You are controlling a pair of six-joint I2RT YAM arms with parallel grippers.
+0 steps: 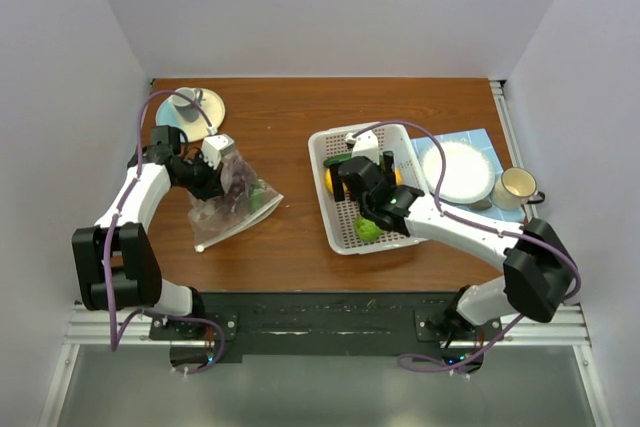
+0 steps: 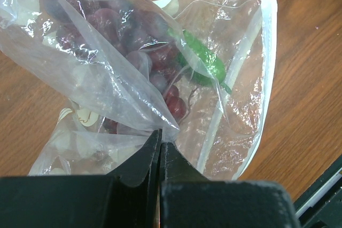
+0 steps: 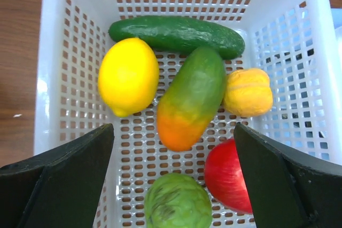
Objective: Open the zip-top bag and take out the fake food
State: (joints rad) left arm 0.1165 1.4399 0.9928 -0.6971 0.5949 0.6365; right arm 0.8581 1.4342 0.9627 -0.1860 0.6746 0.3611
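Left gripper [image 2: 160, 136] closed tight, pinching a fold of clear film of the zip-top bag [image 2: 243, 78]. The bag is on the left half of the table [image 1: 290, 107], nearer the left edge than the middle, well apart from the basket. Inside the bag are purple grapes [image 2: 133, 30] and a small green piece [image 2: 200, 60] beside them; the zip strip runs along one side. Right gripper [image 3: 173, 132] spread wide and holding nothing, hanging over the white perforated basket [image 3: 53, 78], which sits right of the table's centre. In the basket: dark green cucumber [image 3: 176, 34] along the far wall, yellow lemon [image 3: 128, 76] by the left wall, a green-to-orange long fruit [image 3: 191, 97] in the middle touching both, an orange lumpy piece [image 3: 247, 92] by the right wall, then a red round one [image 3: 227, 177] and a green round one [image 3: 176, 204] nearest the fingers. A white plate [image 1: 457, 169] and mug [image 1: 515, 187] are near the right edge.
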